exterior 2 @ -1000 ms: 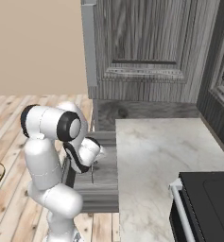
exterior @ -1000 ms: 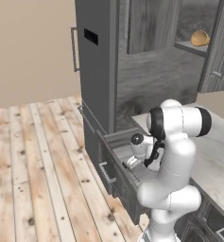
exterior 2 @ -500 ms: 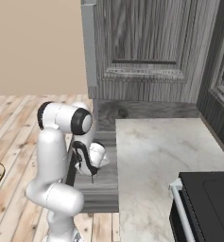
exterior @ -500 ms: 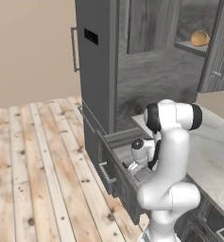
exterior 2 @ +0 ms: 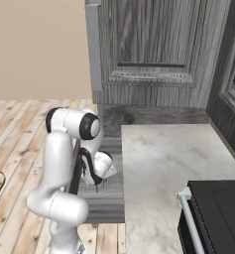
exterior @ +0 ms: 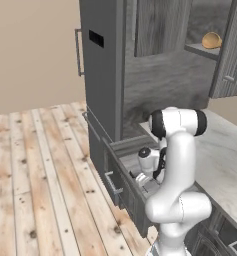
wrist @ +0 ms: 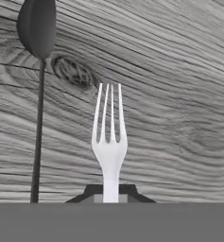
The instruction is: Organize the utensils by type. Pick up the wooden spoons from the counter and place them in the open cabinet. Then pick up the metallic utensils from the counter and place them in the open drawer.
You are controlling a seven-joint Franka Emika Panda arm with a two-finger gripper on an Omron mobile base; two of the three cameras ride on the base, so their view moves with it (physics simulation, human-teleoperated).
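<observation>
A: Which step are we working through?

B: We are handling the metallic utensils, the second part of the task. The gripper (wrist: 110,196) is reaching down into the open drawer (exterior: 121,176), and its jaws are clamped together on the handle of a silver fork (wrist: 109,142). In the hand view the fork is pointing tines-first at the grey wood-grain drawer floor (wrist: 179,94).

A: Where is the drawer relative to the desk?

B: It is standing pulled out below the dark tall cabinet (exterior: 102,70), just beside the edge of the desk (exterior 2: 163,168). In the right base view the gripper (exterior 2: 100,182) is hanging over the drawer's interior.

A: How many utensils are we counting?

B: We are counting two metallic pieces: one fork in the gripper and one dark-looking spoon (wrist: 37,28) lying on the drawer floor, beside the fork and apart from it. We are seeing no wooden spoons on the visible stretch of desk, so we are judging that part as likely done. We cannot confirm their place in the cabinet.

A: What is the next move calling for?

B: We are judging that the fork needs lowering close to the drawer floor, clear of the spoon, before the jaws part. A release from height risks the fork bouncing onto the spoon or against the drawer wall.
</observation>
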